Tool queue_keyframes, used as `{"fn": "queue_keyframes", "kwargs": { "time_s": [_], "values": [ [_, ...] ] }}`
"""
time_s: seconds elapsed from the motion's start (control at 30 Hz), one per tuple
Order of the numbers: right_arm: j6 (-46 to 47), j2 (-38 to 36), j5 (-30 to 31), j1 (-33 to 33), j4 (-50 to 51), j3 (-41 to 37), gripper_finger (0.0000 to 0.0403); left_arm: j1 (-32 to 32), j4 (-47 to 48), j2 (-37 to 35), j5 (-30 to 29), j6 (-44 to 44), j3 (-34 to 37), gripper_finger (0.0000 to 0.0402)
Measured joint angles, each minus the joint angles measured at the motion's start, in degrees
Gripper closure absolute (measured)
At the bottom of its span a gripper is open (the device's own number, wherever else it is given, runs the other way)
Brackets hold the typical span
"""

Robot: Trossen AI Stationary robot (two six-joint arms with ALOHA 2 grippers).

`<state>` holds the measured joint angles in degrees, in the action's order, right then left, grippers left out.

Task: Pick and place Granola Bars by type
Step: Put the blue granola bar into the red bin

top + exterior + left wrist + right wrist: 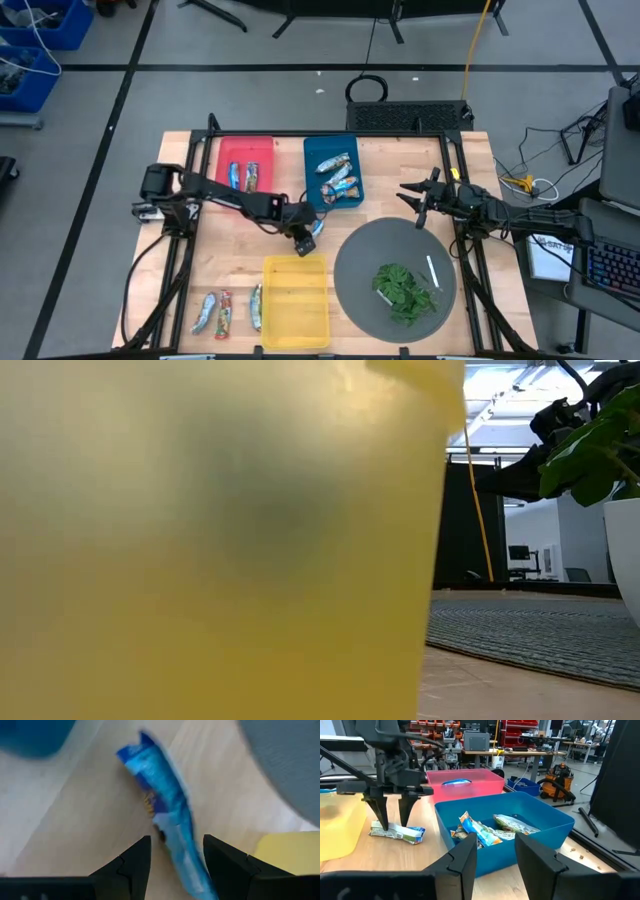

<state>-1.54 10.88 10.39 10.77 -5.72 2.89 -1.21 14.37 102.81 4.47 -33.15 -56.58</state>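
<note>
Five bars binned, four loose; left pincer [305, 238] partly open over a blue bar [310, 228] on the table [225, 265], right pincer [417, 203] idle, open.

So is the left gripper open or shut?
Open: the left gripper straddles the blue-and-white granola bar, which lies on the table.

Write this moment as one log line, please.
left gripper: open over blue bar | right gripper: open, waiting | blue bin: bars inside
</note>
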Motion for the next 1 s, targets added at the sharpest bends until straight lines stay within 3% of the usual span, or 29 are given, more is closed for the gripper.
{"fn": "queue_keyframes", "kwargs": {
  "time_s": [0.2, 0.4, 0.63, 0.87, 1.0],
  "values": [
    [0.02, 0.01, 0.0, 0.0, -0.02, -0.01, 0.0278, -0.22, 0.82, 1.68, -2.66, -0.56, -0.2, 0.0232],
    [0.0, 0.01, 0.0, 0.01, -0.02, -0.01, 0.0277, -1.98, 2.95, -2.01, -5.03, 2.26, 0.13, 0.0377],
    [0.0, 0.01, 0.0, -0.01, 0.06, 0.01, 0.0279, -4.3, 8.15, -12.83, -13.33, 4.89, 0.07, 0.0391],
    [0.02, 0.03, 0.0, 0.01, 0.0, 0.01, 0.0278, -2.36, 30.73, -26.97, -32.69, -1.42, 0.02, 0.0392],
    [0.01, 0.05, 0.0, 0.0, 0.0, 0.0, 0.0278, 2.32, 36.42, -33.58, -37.88, -3.42, 1.25, 0.0392]
  ]
}}
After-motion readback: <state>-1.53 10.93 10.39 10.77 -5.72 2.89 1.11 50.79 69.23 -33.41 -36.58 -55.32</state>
